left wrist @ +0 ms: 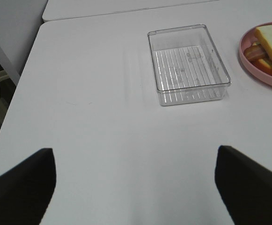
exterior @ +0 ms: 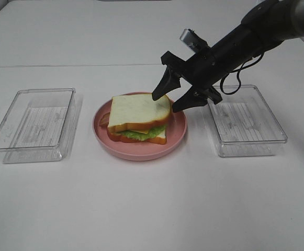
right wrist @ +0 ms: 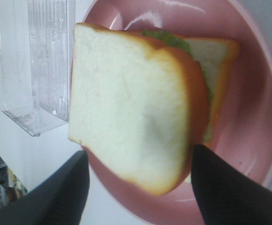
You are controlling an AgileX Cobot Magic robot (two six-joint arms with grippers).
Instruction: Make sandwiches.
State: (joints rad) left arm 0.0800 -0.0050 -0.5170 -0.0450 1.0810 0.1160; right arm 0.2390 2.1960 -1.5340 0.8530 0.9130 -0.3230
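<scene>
Right pincer [exterior: 169, 100] gapes above the sandwich [exterior: 138, 119]; pink plate [exterior: 175, 138] beneath.

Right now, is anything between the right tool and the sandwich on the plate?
Nothing visible. The right tool hangs open just over the right edge of the top bread slice, its fingers either side of that edge. The sandwich sits on the pink plate, and the clear trays stand off to the sides.
</scene>
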